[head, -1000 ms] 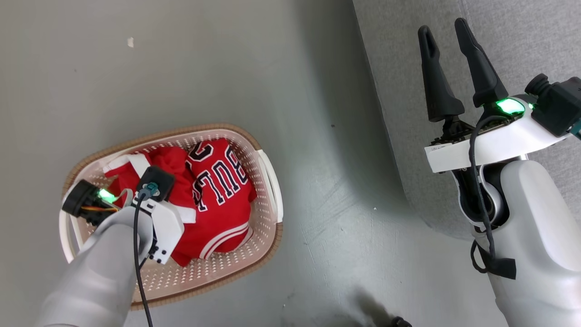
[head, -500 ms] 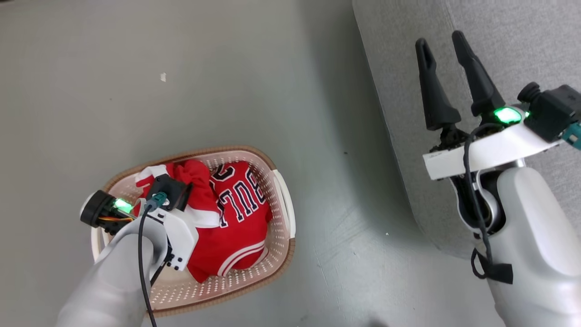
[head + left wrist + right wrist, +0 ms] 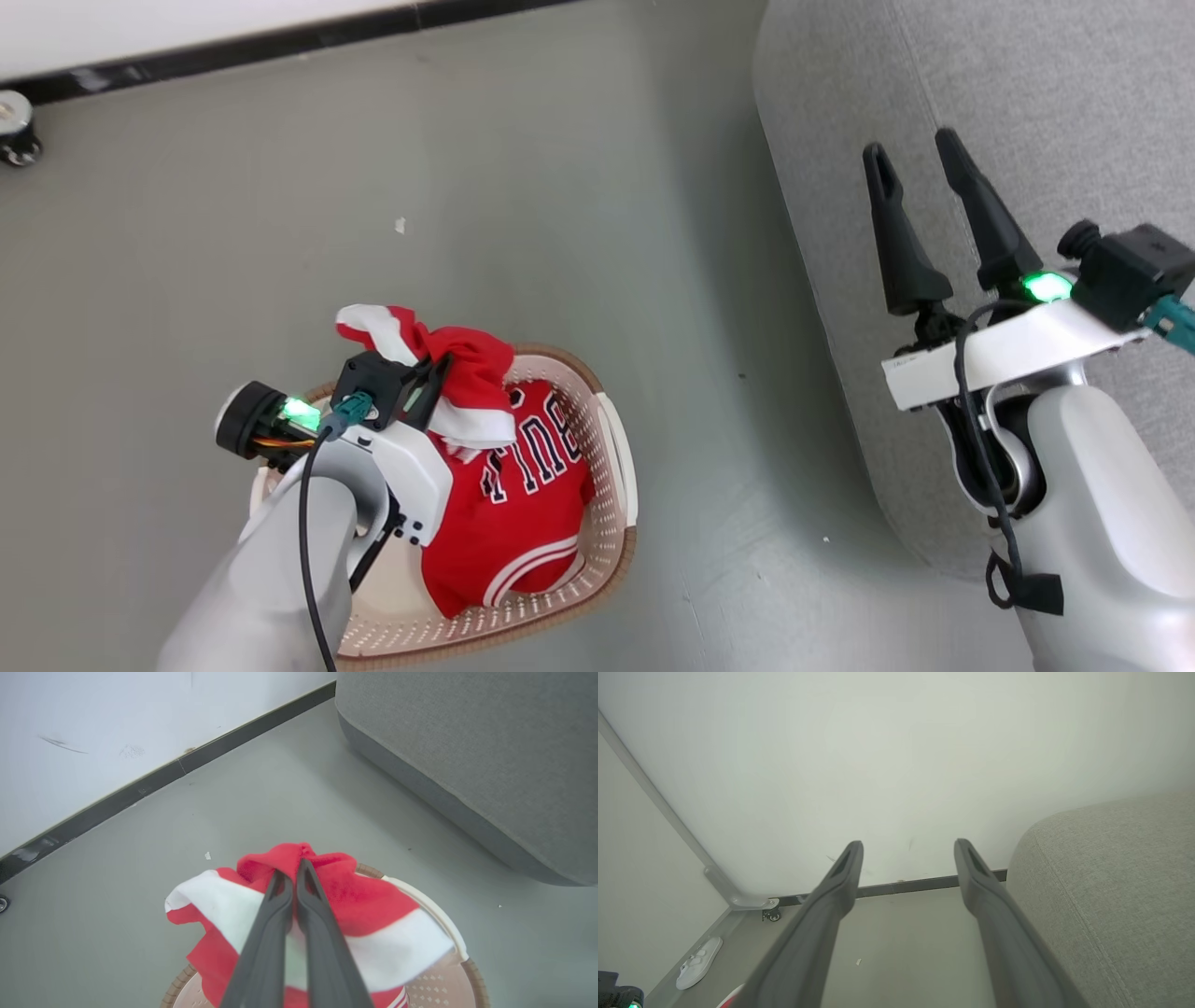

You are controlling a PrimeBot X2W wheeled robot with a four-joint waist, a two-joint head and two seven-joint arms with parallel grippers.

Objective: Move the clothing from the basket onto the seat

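The left claw [image 3: 290, 870] is pinched shut on the shorts [image 3: 364, 900]. The shorts hang from it in a red and white bunch, just above the basket [image 3: 624, 485]. Their low end may touch the jersey [image 3: 523, 523], but I cannot tell for sure. The jersey lies in the basket with its letters up.

The seat [image 3: 1027, 84] is off to the robot's right of that claw. A strip of bare floor [image 3: 728, 327] lies between the basket and the seat. So I think the shorts must come clear of the basket and then go sideways to the right, over the floor, onto the seat.

The right claw [image 3: 910, 145] is nearer the seat. It hangs over the seat's edge with its two fingers wide apart and nothing in them. But the left claw has the shorts, so the left arm has the long reach across.
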